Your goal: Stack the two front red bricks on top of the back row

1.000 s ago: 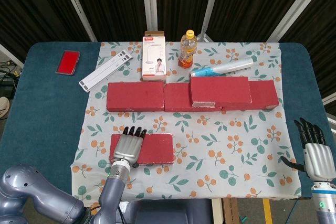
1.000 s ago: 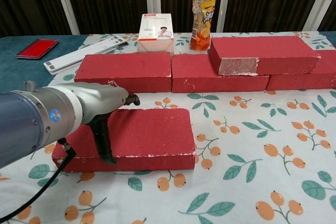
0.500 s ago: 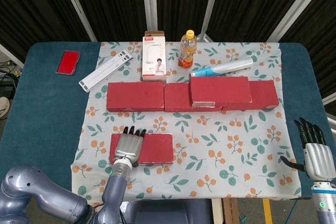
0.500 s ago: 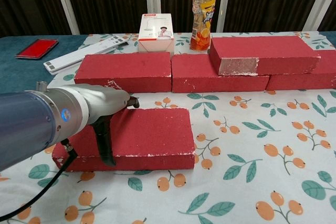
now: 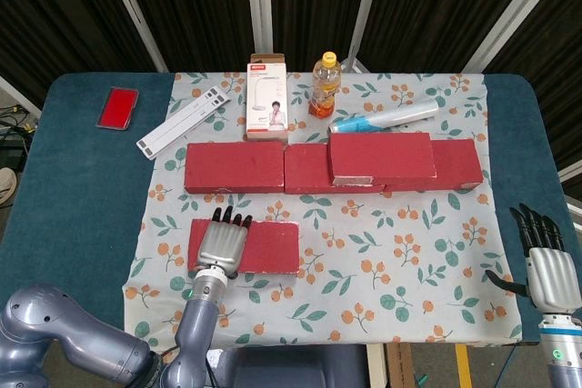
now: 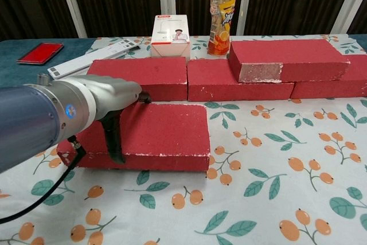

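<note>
One front red brick [image 5: 269, 247] [image 6: 166, 135] lies on the floral cloth [image 5: 382, 261] at front left. My left hand [image 5: 221, 244] [image 6: 103, 104] grips its left end, fingers over the top and thumb down its near face. The back row [image 5: 235, 166] [image 6: 143, 74] of red bricks runs across the cloth, just behind the held brick. Another red brick [image 5: 380, 156] [image 6: 287, 58] lies stacked on the row's right half. My right hand [image 5: 544, 256] hovers at the table's front right edge, fingers straight and holding nothing.
Behind the row stand a white box [image 5: 266, 97], an orange drink bottle [image 5: 325, 85] and a blue-white tube [image 5: 382, 117]. A white strip [image 5: 182, 122] and a red case [image 5: 118, 108] lie at the back left.
The front brick, held by my left hand, has shifted away from the front edge toward the back row, uncovering cloth in front of it. The right hand has stayed put.
</note>
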